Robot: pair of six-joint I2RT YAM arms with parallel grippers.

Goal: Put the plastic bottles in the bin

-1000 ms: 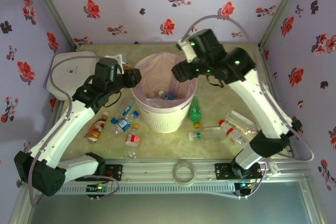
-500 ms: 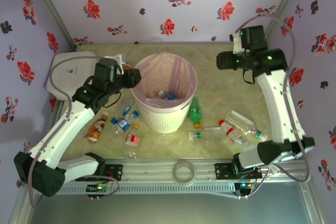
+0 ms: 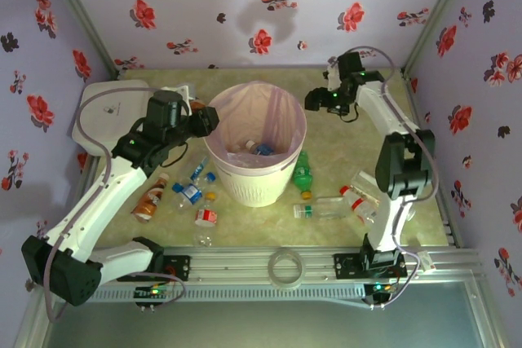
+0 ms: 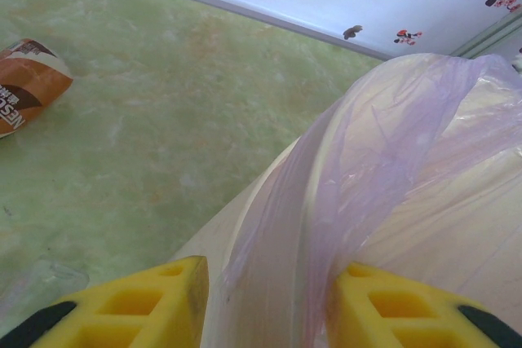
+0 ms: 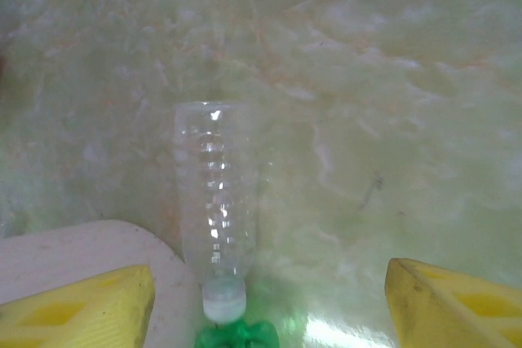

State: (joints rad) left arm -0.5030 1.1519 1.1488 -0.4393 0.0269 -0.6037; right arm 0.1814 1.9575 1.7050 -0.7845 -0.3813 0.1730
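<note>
the bin (image 3: 254, 183) stands upright in the middle of the counter (image 3: 342, 132). its left rim, together with the pale pink liner (image 4: 391, 152), is pinched between the fingers of the left pincer (image 3: 205, 122). this hold is judged to be meant to steady the bin, so that it is not tipped or shifted while bottles are dropped in

the right pincer (image 3: 316, 102) is held spread and empty near the bin's far right rim. in its wrist view a clear bottle (image 5: 214, 193) is seen lying on its side on the counter below, framed between the two fingers; a fresh grasp is judged to be in preparation

a blue-capped bottle (image 3: 259, 149) and a few others are seen at the bottom of the bin. the rest are scattered on the counter: a green bottle (image 3: 303, 170) lies against the bin's right side, clear bottles, one of them red-capped, are crowded together further right, and a blue-capped cluster (image 3: 192, 187), a red-labelled bottle (image 3: 206, 216) and an orange-brown bottle (image 3: 148, 201) lie at the left front, partly under the left arm. a white box (image 3: 106, 112) sits at the far left

little room is left for a finger between the green bottle and the bin wall, and touching neighbours could be knocked when one bottle is lifted
</note>
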